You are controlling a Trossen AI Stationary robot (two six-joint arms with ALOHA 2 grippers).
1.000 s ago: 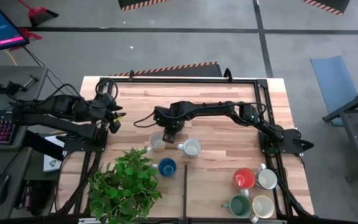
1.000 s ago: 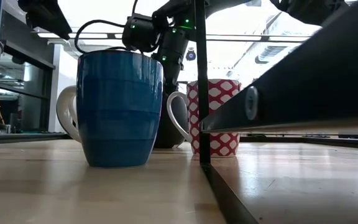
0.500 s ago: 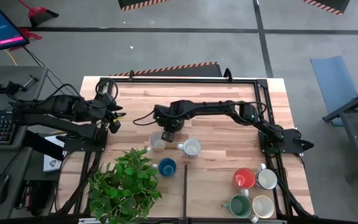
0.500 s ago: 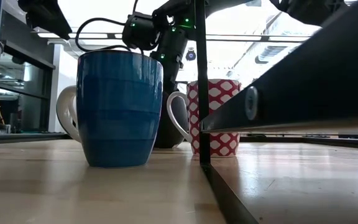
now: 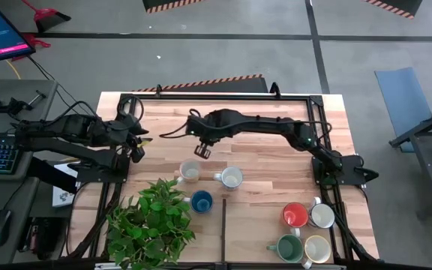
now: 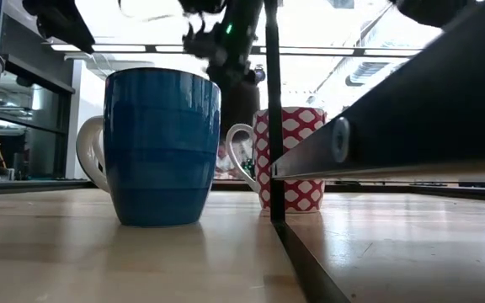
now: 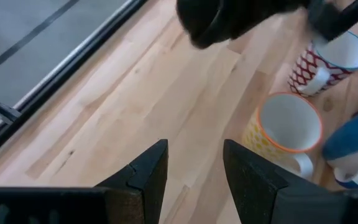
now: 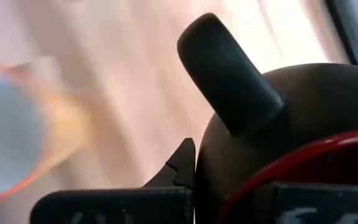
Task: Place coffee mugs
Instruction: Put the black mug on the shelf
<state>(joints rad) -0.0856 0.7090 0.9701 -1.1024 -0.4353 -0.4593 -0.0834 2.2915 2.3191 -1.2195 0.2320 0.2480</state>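
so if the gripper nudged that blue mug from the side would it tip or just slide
Probably slide: the blue mug looks taller than wide, but with a flat base on the wooden table. Its glossy glaze suggests a slippery, rigid, breakable ceramic. A push high near the rim might tip it.

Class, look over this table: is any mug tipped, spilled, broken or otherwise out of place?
Nothing stands out. The three mugs by the plant and the four at the table's right corner all stand upright, mouths up, with no spill or damage visible.

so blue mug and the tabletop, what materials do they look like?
Blue mug: likely glazed ceramic; its glossy surface shows soft reflections and faint horizontal ridges. Tabletop: looks like light wood, butcher-block style, with visible plank seams and grain and a slight sheen in the low view.
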